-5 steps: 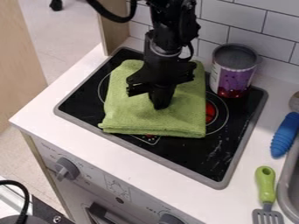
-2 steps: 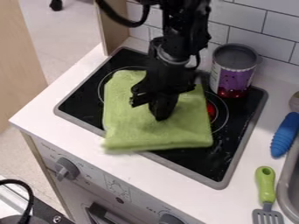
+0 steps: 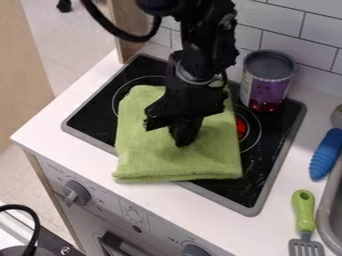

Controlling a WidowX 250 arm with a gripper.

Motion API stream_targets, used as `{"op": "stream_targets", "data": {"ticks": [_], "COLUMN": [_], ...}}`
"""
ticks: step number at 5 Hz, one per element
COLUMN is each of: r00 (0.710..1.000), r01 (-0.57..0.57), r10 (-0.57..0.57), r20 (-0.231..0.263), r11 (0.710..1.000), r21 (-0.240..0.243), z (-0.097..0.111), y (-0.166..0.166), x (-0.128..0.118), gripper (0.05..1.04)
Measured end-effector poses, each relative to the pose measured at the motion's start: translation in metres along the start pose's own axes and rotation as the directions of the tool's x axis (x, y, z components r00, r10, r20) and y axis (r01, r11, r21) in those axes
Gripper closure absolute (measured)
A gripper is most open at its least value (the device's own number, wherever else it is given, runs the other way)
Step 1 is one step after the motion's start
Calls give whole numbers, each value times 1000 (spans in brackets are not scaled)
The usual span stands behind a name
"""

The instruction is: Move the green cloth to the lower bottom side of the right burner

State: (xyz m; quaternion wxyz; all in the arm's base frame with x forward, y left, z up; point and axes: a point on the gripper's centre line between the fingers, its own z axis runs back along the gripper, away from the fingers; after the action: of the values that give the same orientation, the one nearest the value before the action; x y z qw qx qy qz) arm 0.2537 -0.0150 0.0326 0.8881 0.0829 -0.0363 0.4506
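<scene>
The black gripper [image 3: 182, 143] points down onto the middle of the folded green cloth [image 3: 157, 156], touching its top; whether it grips the fabric is hidden by the gripper's own body. The cloth lies across the middle of the black cooktop, its front edge passing over the grey front rim. It covers the left part of the right burner [image 3: 251, 131], whose red centre and outer ring show at the cloth's right edge.
A purple can [image 3: 268, 80] stands at the back right of the cooktop [image 3: 230, 192]. On the white counter to the right lie a blue ribbed handle [image 3: 326, 155] and a green-handled spatula [image 3: 304, 212], beside the grey sink edge [image 3: 328, 220]. A tiled wall [image 3: 294, 37] rises behind.
The gripper has moved down toward the front of the stove, and the green cloth has slid the same way with it. More of the rear cooktop is uncovered.
</scene>
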Motion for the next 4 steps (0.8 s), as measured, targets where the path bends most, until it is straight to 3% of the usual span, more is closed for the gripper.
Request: {"op": "stream_targets", "data": {"ticks": [2,3,4], "r00": [999,999,999], "r01": [-24,-5,44], "r10": [24,4,-44], "r20": [-38,-39,1], "r11": [1000,999,994], "r21": [-7,-38,-96], "z": [1,10,24], "y": [8,15,18], "x": [17,27,34], "gripper": [1012,874,637]}}
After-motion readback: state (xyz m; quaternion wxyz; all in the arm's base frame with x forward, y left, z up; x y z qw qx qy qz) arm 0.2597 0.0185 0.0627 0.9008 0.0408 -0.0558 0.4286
